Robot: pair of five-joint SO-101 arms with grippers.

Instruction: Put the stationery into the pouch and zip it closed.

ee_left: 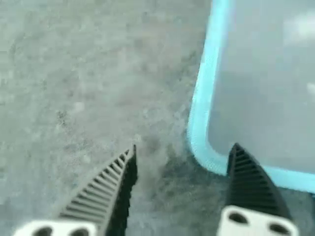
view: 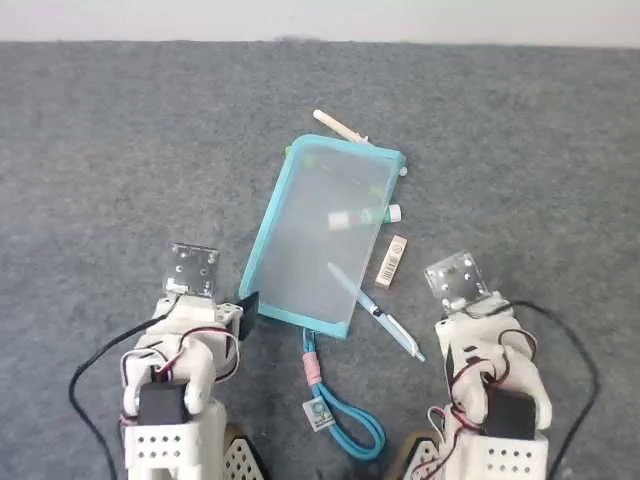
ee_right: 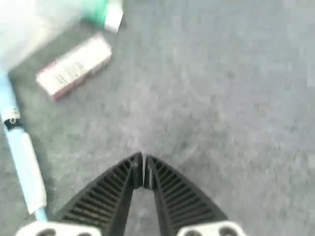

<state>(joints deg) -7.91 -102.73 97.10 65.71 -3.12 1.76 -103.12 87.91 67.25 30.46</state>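
We are holding left gripper [ee_left: 184, 147] wide open, gripping nothing, straddling pouch's [view: 320, 235] near-left corner, probably to pin it. Pouch lying mid-table. White pen [view: 340, 127] lying past its far end. Green-capped tube [view: 365, 215] and blue pen [view: 375, 310] overlapping its right edge, eraser [view: 391, 261] beside. Right gripper [ee_right: 143, 164] hovering pinched shut, empty, right of eraser.

Left arm [view: 185, 370] at the lower left of the high view, left gripper [ee_left: 184, 150] spread wide. Right arm [view: 490, 370] at the lower right, right gripper [ee_right: 143, 164] pressed tight together.
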